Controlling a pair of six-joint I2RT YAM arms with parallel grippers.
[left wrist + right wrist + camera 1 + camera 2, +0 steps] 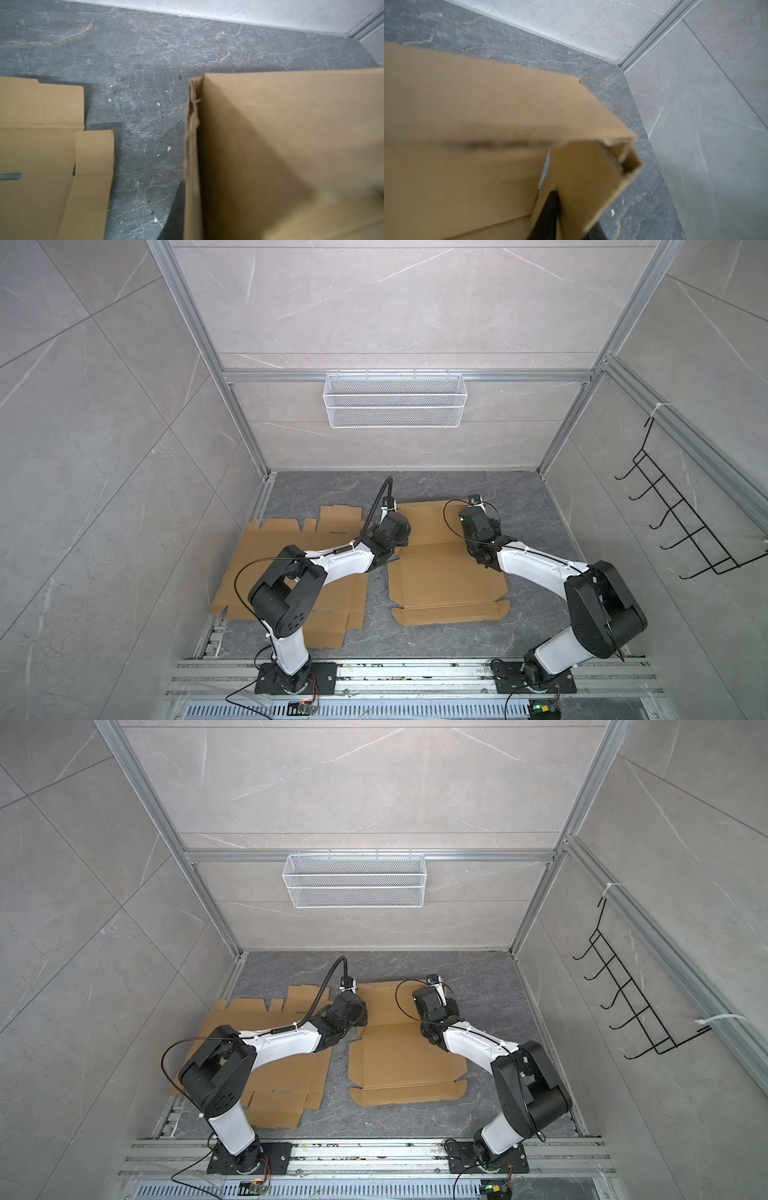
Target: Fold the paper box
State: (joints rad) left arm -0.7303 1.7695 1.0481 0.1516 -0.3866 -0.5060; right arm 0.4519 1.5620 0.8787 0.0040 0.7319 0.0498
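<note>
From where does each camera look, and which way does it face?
Both top views: overhead, facing down and forward at the paper box; left arm, right arm show.
Left wrist: on that arm, facing the box's raised flap; left pincer finger shows.
Right wrist: on that arm, facing its folded corner; right pincer finger shows.
All share the box.

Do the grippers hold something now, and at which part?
The left gripper pinches the box by its raised left flap. The right gripper is at the right flap; a grip cannot be told.
</note>
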